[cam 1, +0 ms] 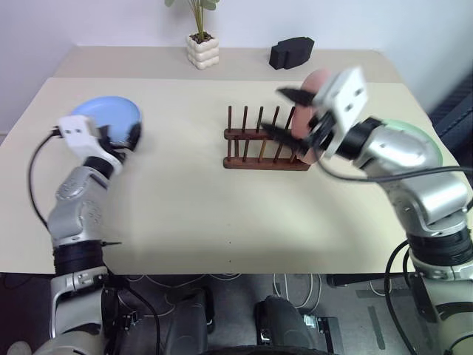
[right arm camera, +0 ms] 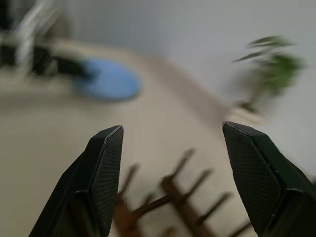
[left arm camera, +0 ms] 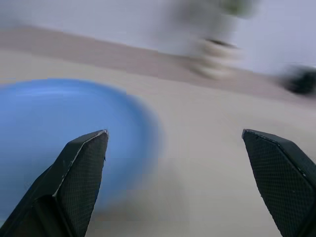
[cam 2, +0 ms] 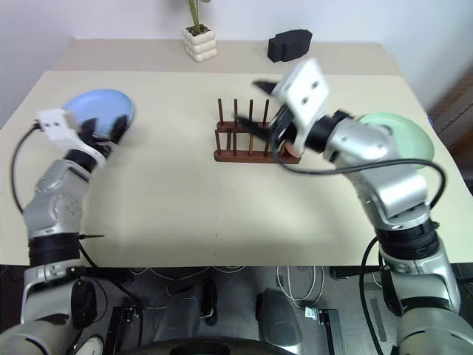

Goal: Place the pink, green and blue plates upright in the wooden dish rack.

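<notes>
Three round matte plates, pink plate (cam 1: 304, 118) racked upright

I stand before a beige table (cam 1: 177, 214) with a matte top. A second beige surface (cam 1: 133, 63) of a darker tone adjoins its far edge and runs up to a plain pale wall (cam 1: 89, 22). On that far surface I see a white knobbly pot (cam 1: 202, 52) holding a green plant (right arm camera: 271, 66), and, well apart to its right, a black block (cam 1: 291, 52). Below the near table edge the floor (cam 1: 236, 296) is dark grey, with loose white and black cables (cam 1: 292, 285) lying on it. Lighting is even and diffuse.
</notes>
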Motion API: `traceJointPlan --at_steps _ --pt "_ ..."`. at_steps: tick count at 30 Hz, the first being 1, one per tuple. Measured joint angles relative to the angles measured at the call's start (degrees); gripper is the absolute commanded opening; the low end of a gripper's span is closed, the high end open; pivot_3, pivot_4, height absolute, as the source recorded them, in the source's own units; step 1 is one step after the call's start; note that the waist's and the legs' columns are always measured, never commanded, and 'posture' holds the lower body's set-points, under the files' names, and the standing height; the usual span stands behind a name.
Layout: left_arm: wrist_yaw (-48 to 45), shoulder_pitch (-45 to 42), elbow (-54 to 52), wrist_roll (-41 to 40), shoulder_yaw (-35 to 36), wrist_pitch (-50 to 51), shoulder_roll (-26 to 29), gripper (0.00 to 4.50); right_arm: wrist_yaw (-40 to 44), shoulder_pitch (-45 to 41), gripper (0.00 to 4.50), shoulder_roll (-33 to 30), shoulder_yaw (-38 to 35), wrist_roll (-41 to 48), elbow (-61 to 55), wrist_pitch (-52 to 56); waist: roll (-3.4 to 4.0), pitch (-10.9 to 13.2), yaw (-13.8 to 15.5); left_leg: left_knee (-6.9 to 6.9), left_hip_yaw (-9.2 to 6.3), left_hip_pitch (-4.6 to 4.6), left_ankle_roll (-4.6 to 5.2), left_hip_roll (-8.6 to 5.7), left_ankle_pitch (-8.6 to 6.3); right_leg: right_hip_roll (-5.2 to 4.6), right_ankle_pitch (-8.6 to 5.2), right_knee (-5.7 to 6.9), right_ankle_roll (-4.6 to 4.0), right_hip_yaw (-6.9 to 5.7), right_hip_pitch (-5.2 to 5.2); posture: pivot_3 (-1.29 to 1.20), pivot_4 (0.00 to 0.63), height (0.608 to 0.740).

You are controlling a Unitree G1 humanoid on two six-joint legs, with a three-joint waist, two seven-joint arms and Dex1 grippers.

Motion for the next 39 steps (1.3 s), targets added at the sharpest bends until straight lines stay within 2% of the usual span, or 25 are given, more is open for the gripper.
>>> traceJointPlan --at_steps 3,6,10,13,17,20,23,28,32,35,39 --pt "-3.6 2.2 -3.7 0.4 -2.3 -0.4 0.8 4.5 1.5 0.5 3.23 0.4 -0.2 -1.2 0.1 -0.9 0.0 0.0 1.1 0.02 0.0 0.0 0.0 -0.03 0.0 -0.02 0.01 -0.06 0.01 -0.04 0.06 0.0 0.15 0.732" --pt "-9.1 5.5 -8.5 0.5 -5.8 -1.2 1.2 4.5 2.9 0.6 3.23 0.2 -3.4 -0.3 0.0 -0.6 -0.01 0.0 1.4 0.05 -0.03 0.0 -0.01 -0.02 0.01 -0.01 0.0 -0.06 0.01 -0.1 0.1 0.0 0.15 0.732" --pt "-22.0 12.8 -17.4 0.6 -14.6 -2.0 5.0 4.5 6.4 4.3 3.23 -7.2 -16.6 5.2 -0.5 3.1 -0.01 0.0 1.4 -0.02 -0.03 0.03 -0.01 -0.03 0.0 0.0 0.0 -0.19 0.0 -0.11 0.18 0.0 0.15 0.732" --pt "-30.9 15.4 -21.0 -0.3 -19.9 -2.0 6.8 4.5 9.6 11.4 3.23 -12.4 -25.8 7.2 0.4 5.1 0.0 0.0 1.3 -0.06 -0.06 0.07 -0.03 0.0 0.01 0.04 0.0 -0.2 -0.01 -0.11 0.21 0.0 0.15 0.732" --pt "-36.9 14.9 -22.2 -0.3 -23.7 -2.1 7.3 4.5 11.6 19.9 3.23 -16.3 -31.3 5.4 4.9 5.2 0.11 0.0 0.9 -0.03 -0.05 0.17 -0.03 0.01 0.01 0.07 0.02 -0.17 -0.04 -0.09 0.27 0.0 0.15 0.732" --pt "-40.4 14.3 -21.0 0.3 -26.0 -2.3 7.6 4.5 10.4 23.1 3.23 -18.1 -29.5 -1.6 12.0 3.1 0.12 0.0 0.8 0.01 -0.04 0.18 -0.03 0.01 0.02 0.08 0.02 -0.12 -0.04 -0.06 0.27 0.0 0.15 0.732" --pt "-43.1 12.7 -19.7 1.1 -28.4 -2.9 6.9 4.5 7.6 21.8 3.23 -17.2 -23.0 -9.3 21.7 -1.1 0.14 0.0 0.8 0.04 -0.03 0.18 -0.02 0.01 0.05 0.09 0.02 -0.08 -0.04 -0.05 0.24 0.0 0.15 0.732" --pt "-44.6 10.1 -19.5 2.3 -30.8 -3.9 5.2 4.5 1.6 13.3 3.23 -11.7 -12.3 -21.1 40.5 -9.5 0.32 0.0 0.8 0.05 0.01 0.16 -0.04 0.0 0.09 0.11 0.02 -0.04 -0.03 -0.03 0.19 0.0 0.15 0.732" --pt "-44.2 10.4 -19.4 2.5 -31.0 -4.2 4.6 4.5 -1.6 7.4 3.23 -10.3 -8.7 -26.9 52.0 -16.1 0.41 0.0 0.9 0.1 0.01 0.16 -0.05 0.02 0.11 0.12 0.01 -0.04 -0.03 -0.03 0.2 0.0 0.15 0.732" --pt "-43.4 11.2 -19.6 2.7 -30.9 -4.2 4.5 4.5 -3.3 4.0 2.45 -9.2 -7.9 -28.6 59.4 -19.9 0.41 0.0 0.9 0.14 0.01 0.17 -0.03 0.01 0.12 0.11 0.01 -0.04 -0.03 -0.03 0.26 0.0 0.15 0.732" --pt "-42.2 13.2 -20.2 2.7 -30.6 -4.2 4.6 4.5 -5.4 1.5 0.46 -8.8 -7.3 -31.0 66.3 -22.5 0.41 0.0 1.2 0.14 0.0 0.17 -0.02 0.01 0.13 0.1 0.01 -0.04 -0.03 -0.04 0.28 0.0 0.15 0.732"
